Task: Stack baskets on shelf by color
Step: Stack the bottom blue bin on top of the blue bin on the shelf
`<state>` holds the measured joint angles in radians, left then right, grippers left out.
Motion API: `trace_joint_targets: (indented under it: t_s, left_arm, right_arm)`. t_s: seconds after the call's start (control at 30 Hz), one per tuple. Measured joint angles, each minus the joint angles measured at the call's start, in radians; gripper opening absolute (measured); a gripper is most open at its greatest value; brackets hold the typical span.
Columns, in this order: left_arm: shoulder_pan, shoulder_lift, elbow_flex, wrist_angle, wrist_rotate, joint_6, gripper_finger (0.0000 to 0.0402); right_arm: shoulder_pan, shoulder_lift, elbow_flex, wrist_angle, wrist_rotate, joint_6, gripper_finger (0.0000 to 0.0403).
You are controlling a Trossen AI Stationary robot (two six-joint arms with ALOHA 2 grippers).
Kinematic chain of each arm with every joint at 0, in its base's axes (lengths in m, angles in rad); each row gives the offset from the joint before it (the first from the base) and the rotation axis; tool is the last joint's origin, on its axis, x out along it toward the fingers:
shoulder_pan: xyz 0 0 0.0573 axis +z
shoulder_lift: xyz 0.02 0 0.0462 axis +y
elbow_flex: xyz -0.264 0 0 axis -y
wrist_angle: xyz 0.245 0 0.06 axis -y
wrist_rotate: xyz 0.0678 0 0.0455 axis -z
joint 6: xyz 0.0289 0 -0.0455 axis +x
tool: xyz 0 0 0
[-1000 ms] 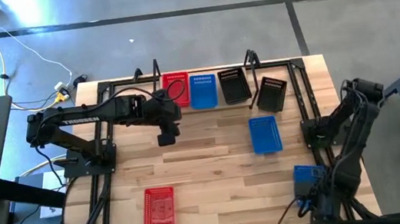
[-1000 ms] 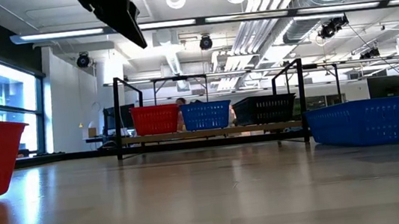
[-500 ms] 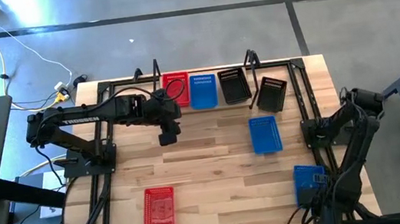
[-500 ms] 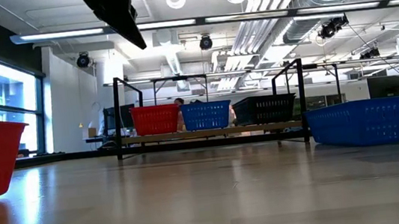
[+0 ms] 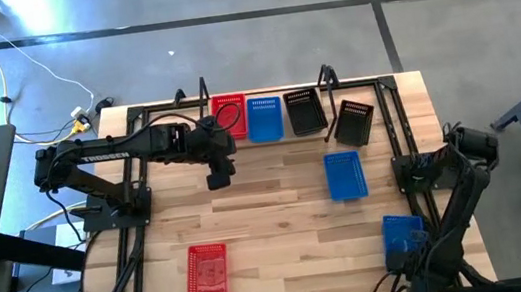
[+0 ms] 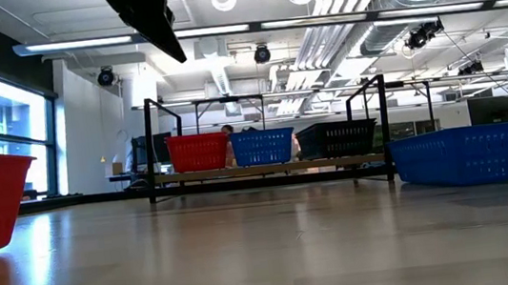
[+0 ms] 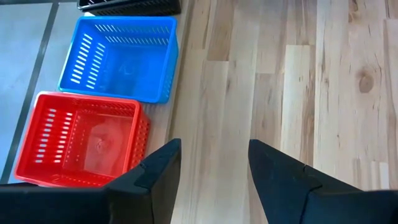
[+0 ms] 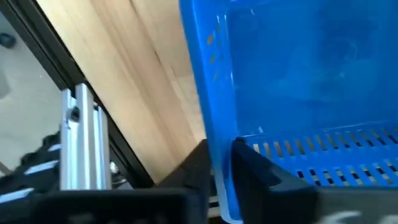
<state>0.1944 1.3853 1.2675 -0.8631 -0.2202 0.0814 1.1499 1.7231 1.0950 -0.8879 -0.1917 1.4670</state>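
Red (image 5: 229, 116), blue (image 5: 264, 118) and black (image 5: 304, 110) baskets stand in a row on the shelf (image 5: 280, 141) at the table's far edge. A second black basket (image 5: 353, 122) sits tilted by the shelf's right upright. Another blue basket (image 5: 345, 175) lies mid-table, and a red one (image 5: 207, 272) lies near the near-left corner. My left gripper (image 5: 219, 177) hangs open above the table in front of the shelf's red basket (image 7: 81, 140). My right gripper (image 5: 412, 259) is shut on a third blue basket (image 5: 401, 231) at the near-right corner. My right gripper (image 8: 221, 171) pinches one side wall (image 8: 219, 134) of the blue basket at its rim, one finger (image 8: 252, 165) inside the basket and the other (image 8: 196, 163) outside. Whether the basket's bottom rests on the table, I cannot tell.
Black metal frame rails (image 5: 126, 275) run along the table's left and right sides, and an aluminium post (image 8: 78, 143) stands close to my right gripper. Bare planks (image 5: 271, 225) lie between the shelf and the near edge.
My right arm has folded, its elbow sinking toward the near edge, while its gripper stays on the blue basket at the near-right corner. The basket has kept its place.
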Motion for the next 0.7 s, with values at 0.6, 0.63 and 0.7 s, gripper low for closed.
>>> trace_joint_targets:
  t_s: [0.6,0.63,0.7]
  left_arm:
    - [0.001,0.000,0.000,-0.009,-0.009,0.000,0.0175]
    - [0.001,0.000,0.000,-0.009,-0.014,0.000,0.0175]
    - [0.001,0.000,0.000,-0.009,-0.035,0.000,0.0175]
  right_arm:
    - [-0.127,-0.062,0.003,0.245,-0.026,0.017,0.0002]
    - [-0.139,-0.066,0.003,0.260,-0.026,0.015,0.0001]
    - [-0.164,-0.073,0.003,0.294,-0.025,0.007,0.0001]
